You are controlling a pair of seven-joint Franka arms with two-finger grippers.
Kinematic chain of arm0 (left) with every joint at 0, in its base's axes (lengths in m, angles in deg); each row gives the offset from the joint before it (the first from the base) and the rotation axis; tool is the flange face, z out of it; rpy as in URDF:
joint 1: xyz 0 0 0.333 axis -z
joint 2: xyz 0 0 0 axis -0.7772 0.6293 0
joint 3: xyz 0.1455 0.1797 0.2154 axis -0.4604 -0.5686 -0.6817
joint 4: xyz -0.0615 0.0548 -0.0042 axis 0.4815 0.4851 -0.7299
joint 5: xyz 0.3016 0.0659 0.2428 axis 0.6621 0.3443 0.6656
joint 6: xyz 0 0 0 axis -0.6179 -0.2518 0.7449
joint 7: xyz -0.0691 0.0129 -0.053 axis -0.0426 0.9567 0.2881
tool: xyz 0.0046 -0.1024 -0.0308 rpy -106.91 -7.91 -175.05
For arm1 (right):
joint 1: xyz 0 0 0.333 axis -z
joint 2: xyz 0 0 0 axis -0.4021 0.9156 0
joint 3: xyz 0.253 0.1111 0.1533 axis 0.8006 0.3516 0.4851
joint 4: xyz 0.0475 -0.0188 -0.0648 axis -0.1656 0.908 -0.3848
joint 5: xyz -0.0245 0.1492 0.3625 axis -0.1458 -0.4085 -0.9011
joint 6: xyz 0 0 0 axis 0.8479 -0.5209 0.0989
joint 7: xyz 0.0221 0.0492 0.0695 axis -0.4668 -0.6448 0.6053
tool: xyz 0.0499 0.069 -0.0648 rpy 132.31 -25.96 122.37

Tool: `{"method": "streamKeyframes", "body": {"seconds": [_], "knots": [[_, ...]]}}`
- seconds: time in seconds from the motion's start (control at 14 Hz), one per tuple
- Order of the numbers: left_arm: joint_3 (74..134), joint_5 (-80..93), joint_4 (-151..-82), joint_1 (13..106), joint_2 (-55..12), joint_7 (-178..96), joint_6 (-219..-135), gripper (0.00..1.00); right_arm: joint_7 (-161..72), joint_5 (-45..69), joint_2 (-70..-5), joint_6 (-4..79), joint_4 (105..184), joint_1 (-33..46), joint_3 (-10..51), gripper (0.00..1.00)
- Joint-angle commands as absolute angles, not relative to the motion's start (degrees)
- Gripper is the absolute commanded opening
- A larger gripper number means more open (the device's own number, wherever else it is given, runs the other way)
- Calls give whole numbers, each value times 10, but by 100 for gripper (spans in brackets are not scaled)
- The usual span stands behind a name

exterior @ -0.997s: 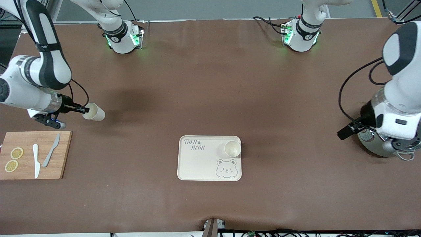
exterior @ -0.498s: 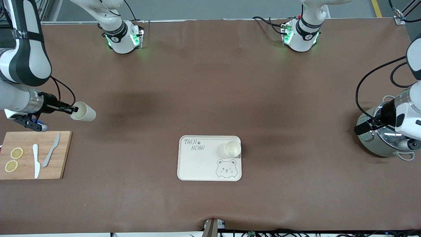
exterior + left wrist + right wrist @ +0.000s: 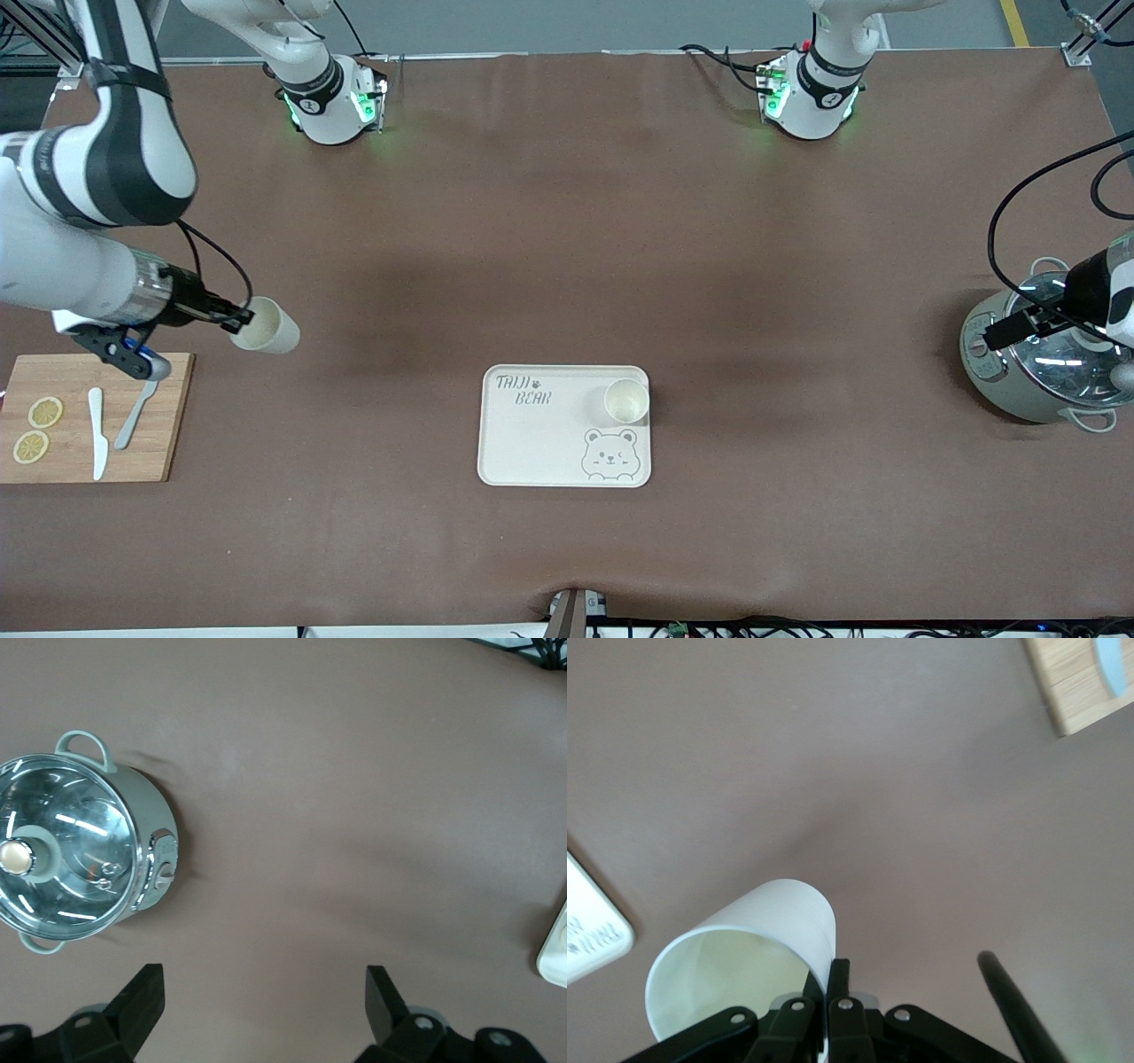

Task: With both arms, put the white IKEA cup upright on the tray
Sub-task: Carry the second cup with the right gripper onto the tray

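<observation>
- The right gripper (image 3: 237, 321) is pinching the rim of a white cup (image 3: 265, 327), its fingers (image 3: 835, 988) pressed together on the cup's wall; the cup is lying on its side in the air, its mouth turned toward the gripper, over bare brown table (image 3: 567, 266) toward the right arm's end, just beside the wooden cutting board (image 3: 168, 416).
- The right wrist view is showing the held cup from close up, open mouth toward the camera, with a corner of the tray at the edge of the picture.
- The cream-white tray (image 3: 540, 443) is lying flat at the table's middle, well apart from the held cup; a second white cup (image 3: 626, 400) is standing upright on it, in the corner toward the left arm's end, just above the grey bear-face drawing (image 3: 609, 455).
- The left gripper (image 3: 266, 1010) is hanging with its fingers (image 3: 142, 997) spread wide and holding nothing; it is waiting over the table at the left arm's end, just beside a steel pot (image 3: 1028, 372) with a glass lid (image 3: 62, 859).
- On the cutting board two lemon slices (image 3: 37, 430), a white knife (image 3: 97, 434) and a grey knife (image 3: 133, 421) are lying.
</observation>
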State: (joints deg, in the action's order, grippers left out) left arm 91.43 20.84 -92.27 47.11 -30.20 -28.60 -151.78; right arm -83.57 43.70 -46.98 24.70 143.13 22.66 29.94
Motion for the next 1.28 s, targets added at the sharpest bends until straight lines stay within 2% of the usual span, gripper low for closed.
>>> {"method": "streamKeyframes", "body": {"seconds": [0.0,0.36,1.07,1.21], "knots": [[918,214,-931,458,-322,-318,-1498,100,-918,432,-393,237,1340,189,295,0],[918,214,-933,437,-336,-373,-1479,100,-996,431,-339,318,1317,150,295,0],[922,213,-934,427,-339,-439,-1472,100,-1116,414,-293,376,1316,51,294,0],[922,213,-940,427,-343,-454,-1462,100,-1151,411,-274,412,1316,32,294,0]]}}
